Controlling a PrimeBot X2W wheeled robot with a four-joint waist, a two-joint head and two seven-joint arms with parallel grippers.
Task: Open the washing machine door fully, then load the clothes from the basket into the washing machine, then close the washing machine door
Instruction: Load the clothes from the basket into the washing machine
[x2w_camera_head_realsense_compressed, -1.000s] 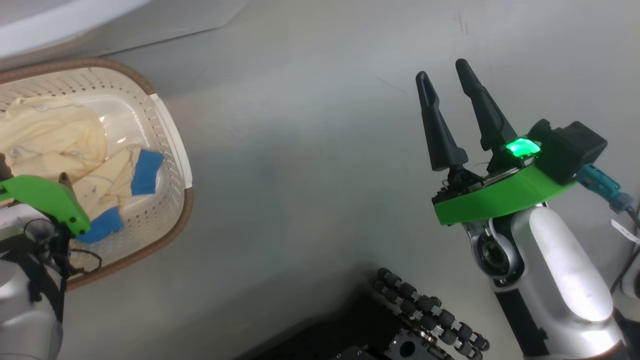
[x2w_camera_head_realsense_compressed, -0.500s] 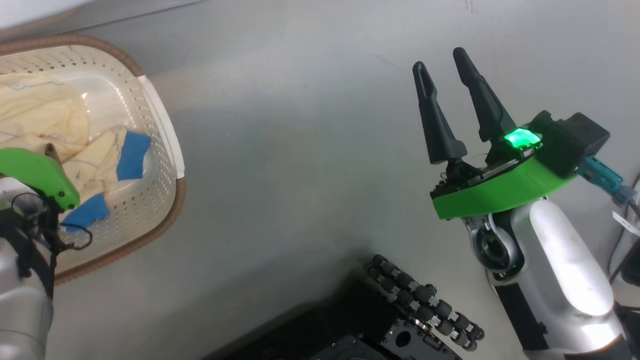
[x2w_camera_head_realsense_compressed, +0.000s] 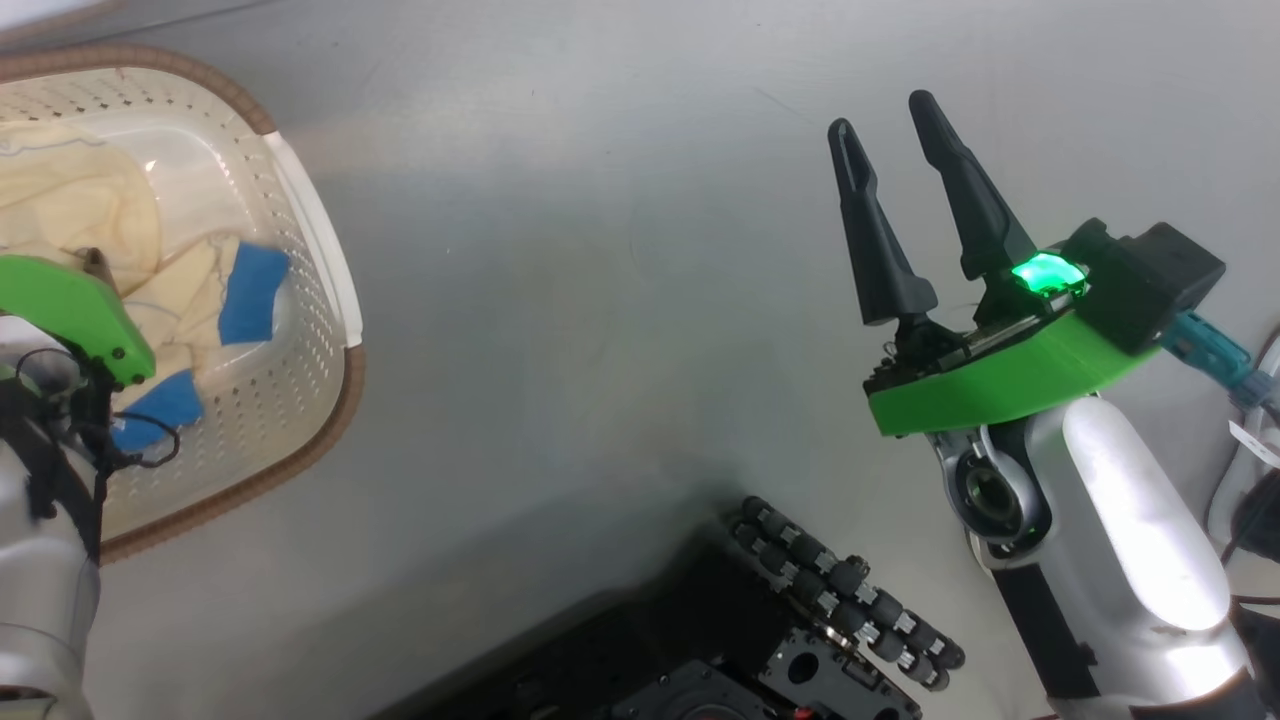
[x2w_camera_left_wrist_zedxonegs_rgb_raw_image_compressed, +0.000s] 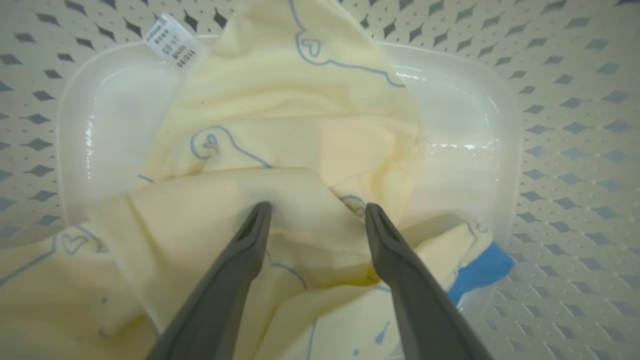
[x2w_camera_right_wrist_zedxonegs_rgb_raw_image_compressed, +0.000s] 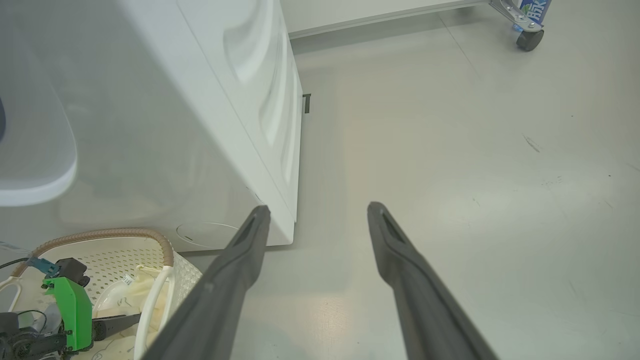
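Head camera has shifted; left gripper (x2w_camera_left_wrist_zedxonegs_rgb_raw_image_compressed: 317, 207), spread, straddles clothes (x2w_camera_left_wrist_zedxonegs_rgb_raw_image_compressed: 280, 125) in basket (x2w_camera_head_realsense_compressed: 345, 385), handle end facing right; right gripper (x2w_camera_head_realsense_compressed: 881, 113) open too

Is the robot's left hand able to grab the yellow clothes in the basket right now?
Probably yes. The left gripper is down inside the basket, and its open jaws stand on either side of a raised fold of the yellow clothes. Nothing lies on top of that fold or blocks the way.

Smooth pale grey floor (x2w_camera_head_realsense_compressed: 600, 250), faintly glossy, with soft patches of glare. Few dark scuff marks (x2w_camera_right_wrist_zedxonegs_rgb_raw_image_compressed: 532, 143). Pale wall base (x2w_camera_right_wrist_zedxonegs_rgb_raw_image_compressed: 375, 11) along the far edge. Black caster wheel (x2w_camera_right_wrist_zedxonegs_rgb_raw_image_compressed: 529, 39) under a metal frame beside it.
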